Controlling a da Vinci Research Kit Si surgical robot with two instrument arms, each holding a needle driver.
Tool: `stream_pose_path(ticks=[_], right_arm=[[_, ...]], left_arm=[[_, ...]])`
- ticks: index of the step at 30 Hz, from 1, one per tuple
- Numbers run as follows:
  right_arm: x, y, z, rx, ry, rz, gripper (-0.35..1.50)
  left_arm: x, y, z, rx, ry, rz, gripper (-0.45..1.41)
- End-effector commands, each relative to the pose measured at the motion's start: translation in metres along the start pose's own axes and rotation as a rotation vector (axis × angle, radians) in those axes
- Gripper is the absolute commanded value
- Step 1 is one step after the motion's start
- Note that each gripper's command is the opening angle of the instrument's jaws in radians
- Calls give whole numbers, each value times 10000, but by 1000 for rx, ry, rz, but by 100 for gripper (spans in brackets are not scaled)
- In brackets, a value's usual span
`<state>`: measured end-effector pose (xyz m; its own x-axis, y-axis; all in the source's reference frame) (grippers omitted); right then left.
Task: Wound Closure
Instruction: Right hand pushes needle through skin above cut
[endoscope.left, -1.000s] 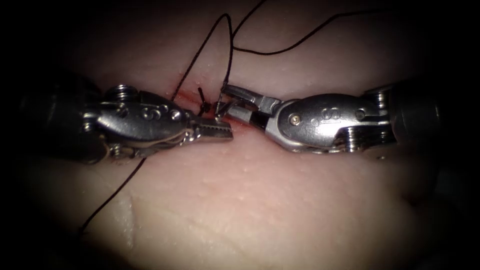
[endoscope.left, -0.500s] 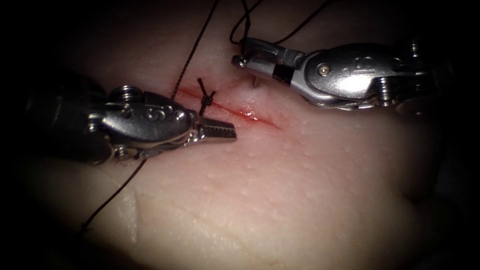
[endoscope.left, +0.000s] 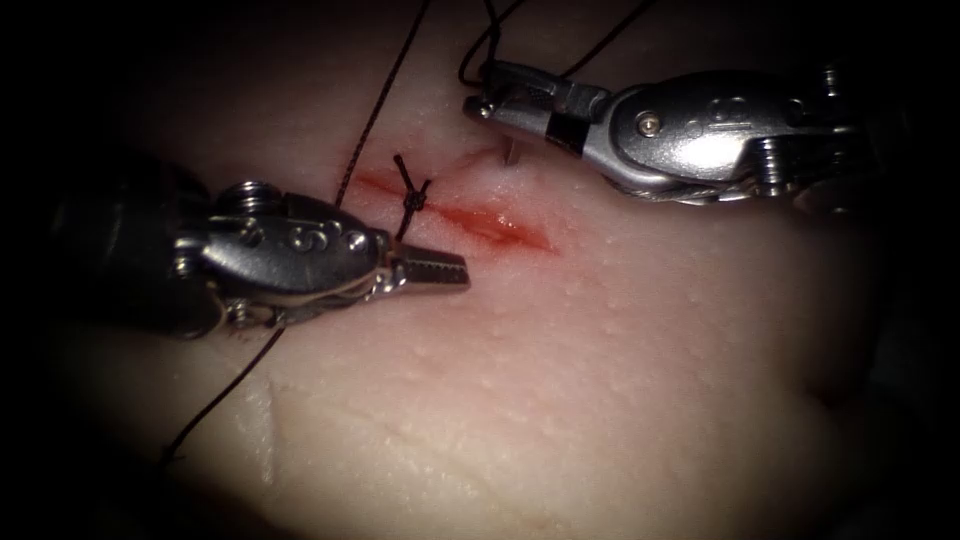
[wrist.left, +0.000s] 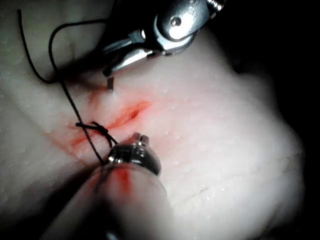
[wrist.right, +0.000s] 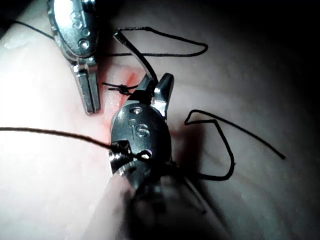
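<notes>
Closure stood thus: the left end effector (endoscope.left: 455, 272) lay shut and empty, tips just below the knot (endoscope.left: 412, 200) on the cut (endoscope.left: 500, 228) in the tissue (endoscope.left: 600, 350). Up and rightward, the right end effector (endoscope.left: 482, 106), the nearer one, clamped the needle (endoscope.left: 510, 152). A short stretch pointed down, its end meeting tissue right of the knot. Whether it was buried, we couldn't tell. Thread (endoscope.left: 385, 110) trailed off.

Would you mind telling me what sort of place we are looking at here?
Most likely a surgical training bench: two needle drivers, left tool and right tool, work over pale tissue whose cut bears one tied knot of dark thread.
</notes>
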<state>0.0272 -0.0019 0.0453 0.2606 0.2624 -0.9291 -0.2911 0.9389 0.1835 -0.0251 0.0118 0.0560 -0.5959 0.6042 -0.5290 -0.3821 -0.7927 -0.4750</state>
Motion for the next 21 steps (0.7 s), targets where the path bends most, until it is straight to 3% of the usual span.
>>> stream_pose_path(ticks=[1, 21], right_arm=[[0, -2, 5, -1, 5, -2, -35], [5, 7, 9, -12, 10, 1, -35]], left_arm=[[-4, 6, 8, -3, -1, -1, -3], [-6, 7, 8, -5, 0, -1, -3]])
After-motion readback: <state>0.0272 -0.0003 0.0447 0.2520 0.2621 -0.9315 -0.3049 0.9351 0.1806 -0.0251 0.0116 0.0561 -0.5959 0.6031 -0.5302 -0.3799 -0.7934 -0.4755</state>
